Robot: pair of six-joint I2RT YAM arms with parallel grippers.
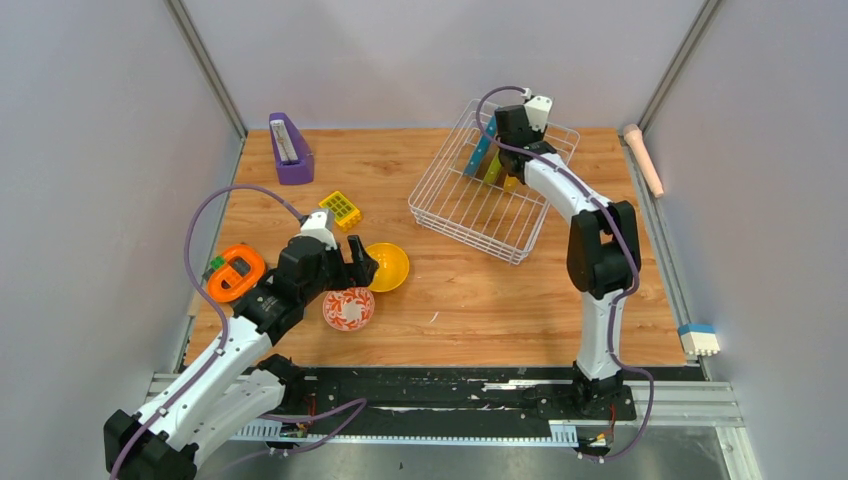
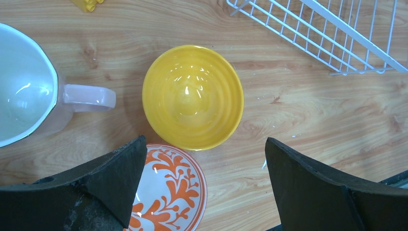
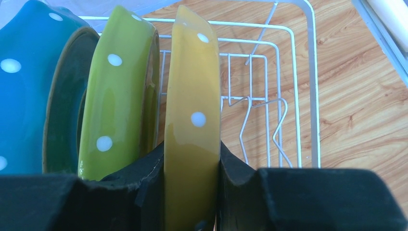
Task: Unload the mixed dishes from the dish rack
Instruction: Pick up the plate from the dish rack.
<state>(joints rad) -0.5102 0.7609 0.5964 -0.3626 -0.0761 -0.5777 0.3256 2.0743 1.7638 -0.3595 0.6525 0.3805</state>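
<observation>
The right fingers (image 3: 238, 175) were clenched on the yellow plate (image 3: 192, 120), one against each face, low on its near rim. The plate stood on edge inside the dish rack (image 1: 480, 215), last in a row, with the green plate (image 3: 115, 106) just beside it and the blue plate (image 3: 24, 86) beyond. The hold looked shallow and the glaze slick, so a lift could have let the plate pivot or slip out onto the rack's wires. A tilted pull could have knocked the green plate, or caught a prong and dragged the rack along the bench (image 1: 480, 300). The left fingers (image 2: 110, 178) hung spread and empty outside the rack, over the yellow bowl (image 2: 192, 96) and red-and-white bowl (image 2: 168, 192). A careless descent there risked striking a rim.
</observation>
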